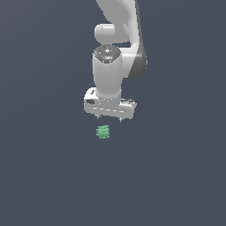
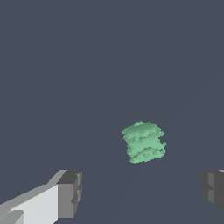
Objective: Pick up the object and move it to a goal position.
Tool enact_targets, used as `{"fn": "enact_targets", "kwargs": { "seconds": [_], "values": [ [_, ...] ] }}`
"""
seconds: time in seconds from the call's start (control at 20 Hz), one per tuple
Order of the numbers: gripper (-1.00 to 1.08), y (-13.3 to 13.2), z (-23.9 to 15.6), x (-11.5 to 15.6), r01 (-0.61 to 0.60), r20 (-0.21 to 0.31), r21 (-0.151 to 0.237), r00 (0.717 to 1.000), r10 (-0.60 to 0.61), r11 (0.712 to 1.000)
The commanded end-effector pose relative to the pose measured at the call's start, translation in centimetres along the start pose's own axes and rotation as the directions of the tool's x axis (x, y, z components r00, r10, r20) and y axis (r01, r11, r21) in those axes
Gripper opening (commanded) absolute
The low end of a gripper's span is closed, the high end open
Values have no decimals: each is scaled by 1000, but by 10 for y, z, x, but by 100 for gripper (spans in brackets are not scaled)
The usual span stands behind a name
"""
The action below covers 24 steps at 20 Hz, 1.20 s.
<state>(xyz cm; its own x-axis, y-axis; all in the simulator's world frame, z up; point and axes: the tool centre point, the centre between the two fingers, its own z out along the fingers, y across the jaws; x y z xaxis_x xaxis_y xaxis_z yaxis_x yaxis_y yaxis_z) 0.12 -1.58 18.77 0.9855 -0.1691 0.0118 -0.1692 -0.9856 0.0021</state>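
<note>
Spread wide, my white two-fingered gripper [image 1: 108, 117] hangs just above the small pale-green ridged lump [image 1: 103, 132], which lies apart from both dark pads [image 2: 72, 192], beneath the gap between them, so I judge I am lined up to descend and pinch it.

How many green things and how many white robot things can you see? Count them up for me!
Green: 1, the ridged green lump.
White: 1, the robot arm with its tool, open above the lump.
Total: 2
</note>
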Motion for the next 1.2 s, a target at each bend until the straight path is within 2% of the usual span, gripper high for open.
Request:
{"fn": "enact_targets", "kwargs": {
  "seconds": [0.0,0.25,0.55,0.85,1.15],
  "values": [
    [100,1,4,0,-55,2,2,998,55,998],
    [100,5,15,-1,-193,6,6,981,193,981],
    [100,9,28,-2,-365,12,7,931,365,931],
    [100,14,41,-3,-525,17,6,851,525,851],
    [100,20,54,-5,-669,19,2,743,669,743]
  ]
}}
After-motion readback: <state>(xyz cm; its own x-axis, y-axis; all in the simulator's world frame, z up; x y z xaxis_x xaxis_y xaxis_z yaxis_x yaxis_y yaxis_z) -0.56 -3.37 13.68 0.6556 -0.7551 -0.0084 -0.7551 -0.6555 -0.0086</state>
